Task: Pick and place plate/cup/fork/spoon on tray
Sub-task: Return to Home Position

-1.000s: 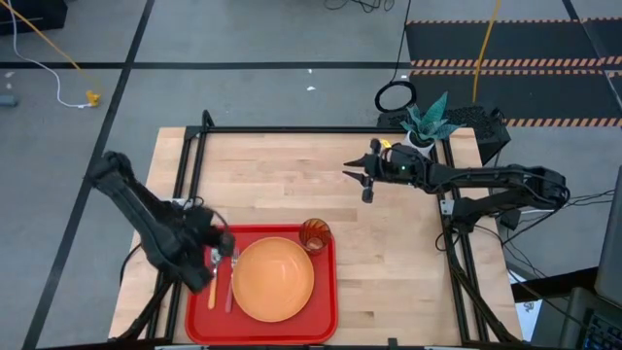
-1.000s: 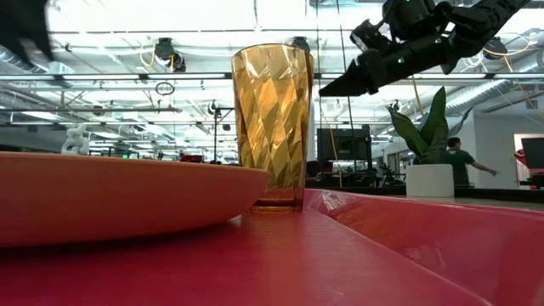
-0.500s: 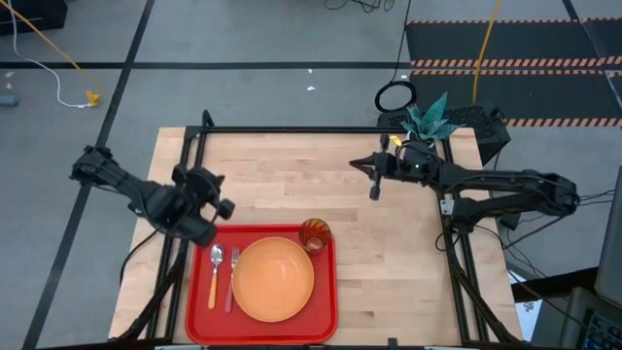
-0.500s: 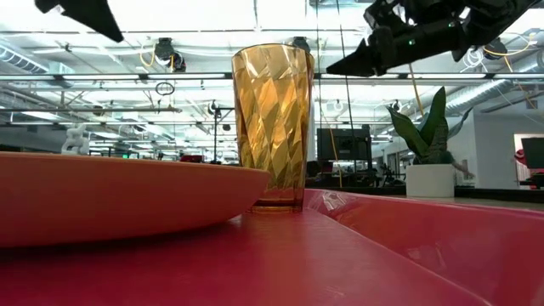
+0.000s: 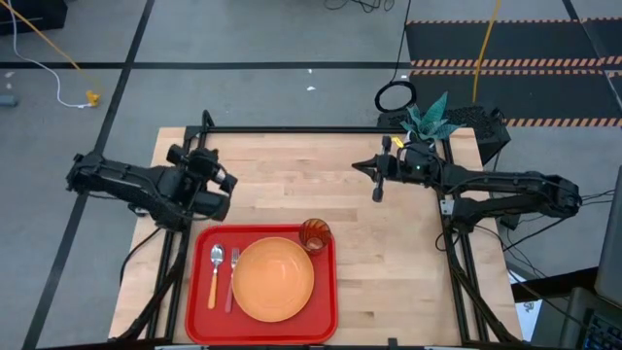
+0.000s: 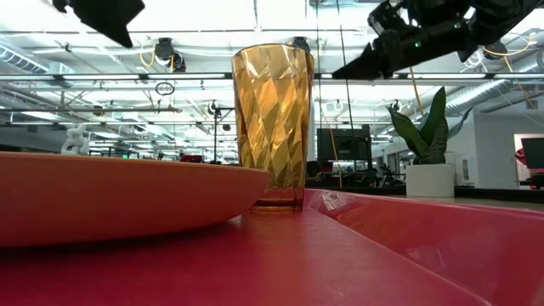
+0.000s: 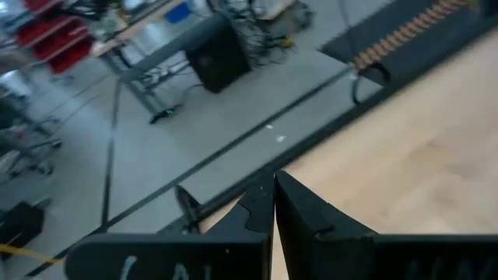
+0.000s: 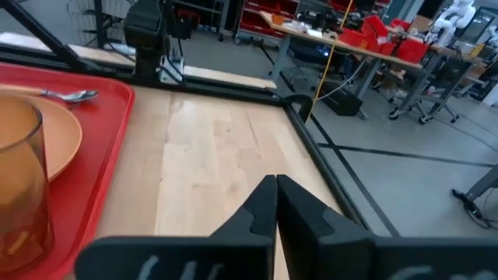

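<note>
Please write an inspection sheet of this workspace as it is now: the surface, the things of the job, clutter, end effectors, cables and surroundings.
Surface: wooden table in a black frame, mostly bare.
Job's things: red tray at the near edge holds the plate, the cup at the plate's far right, and the spoon and fork side by side left of the plate.
Clutter: potted plant at the far right corner.
End effectors: left end effector shut, empty, above the table's left edge beyond the tray; right end effector shut, empty, over the far right.
Cables: white cable with yellow plug on the floor, far left.
Surroundings: workbenches and red bins behind.
</note>
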Available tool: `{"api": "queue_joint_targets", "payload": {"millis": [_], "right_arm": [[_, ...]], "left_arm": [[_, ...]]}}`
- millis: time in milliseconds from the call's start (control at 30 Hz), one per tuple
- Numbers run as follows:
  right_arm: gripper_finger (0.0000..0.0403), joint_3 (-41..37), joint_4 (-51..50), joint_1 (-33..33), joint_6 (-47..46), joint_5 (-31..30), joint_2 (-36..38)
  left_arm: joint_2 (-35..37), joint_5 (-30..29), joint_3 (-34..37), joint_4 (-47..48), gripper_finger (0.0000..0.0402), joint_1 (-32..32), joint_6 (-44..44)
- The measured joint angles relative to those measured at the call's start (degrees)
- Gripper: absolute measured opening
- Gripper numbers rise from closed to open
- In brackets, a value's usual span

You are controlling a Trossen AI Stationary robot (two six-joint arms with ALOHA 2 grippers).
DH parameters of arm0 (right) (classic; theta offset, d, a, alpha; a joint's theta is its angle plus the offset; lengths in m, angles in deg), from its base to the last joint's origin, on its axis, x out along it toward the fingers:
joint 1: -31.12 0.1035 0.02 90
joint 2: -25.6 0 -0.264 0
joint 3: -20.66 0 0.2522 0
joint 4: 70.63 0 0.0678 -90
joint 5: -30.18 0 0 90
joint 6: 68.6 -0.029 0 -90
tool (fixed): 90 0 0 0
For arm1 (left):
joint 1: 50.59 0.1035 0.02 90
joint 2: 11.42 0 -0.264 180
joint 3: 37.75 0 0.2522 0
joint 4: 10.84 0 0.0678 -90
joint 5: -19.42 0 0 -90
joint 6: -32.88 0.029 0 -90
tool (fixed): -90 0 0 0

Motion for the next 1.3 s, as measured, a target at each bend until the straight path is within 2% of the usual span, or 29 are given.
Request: {"api": "queue_joint_targets", "payload": {"millis": [167, 300, 467, 567, 667, 800, 1000, 1300], "right_arm": [[0.0001, -2.17, 1.64, 0.01, -1.48, -0.01, -0.01], [0.0001, -3.12, 1.64, 0.02, -3.20, 0.00, -0.01], [0.0000, -4.97, 1.76, 0.04, -3.82, 0.00, 0.01], [0.0000, -6.24, 1.81, 0.07, -4.88, 0.02, 0.00], [0.0000, -7.89, 3.56, 0.33, -6.31, 0.00, 0.00], [0.0000, -11.63, 10.18, 1.62, -6.23, 0.00, 0.26], [0.0000, -19.07, 18.17, 2.05, -7.03, -1.78, 4.45], [0.0000, -25.85, 17.71, 2.05, -9.93, -2.05, 15.76]], "left_arm": [[0.04, -0.41, 4.08, -3.68, 0.0017, 5.22, 2.10], [1.59, 4.41, 9.45, -15.43, 0.0017, 8.76, 13.35], [5.43, 14.45, 17.63, -40.53, 0.0017, 12.33, 37.08], [8.06, 23.68, 23.51, -56.26, 0.0017, 14.36, 51.62], [10.66, 33.31, 29.65, -69.58, 0.0017, 16.48, 61.15], [13.96, 40.60, 36.47, -78.61, 0.0017, 19.98, 64.63], [17.73, 46.54, 45.46, -86.94, 0.0017, 24.49, 65.01], [18.42, 55.84, 52.45, -103.53, 0.0017, 28.15, 70.64]]}}
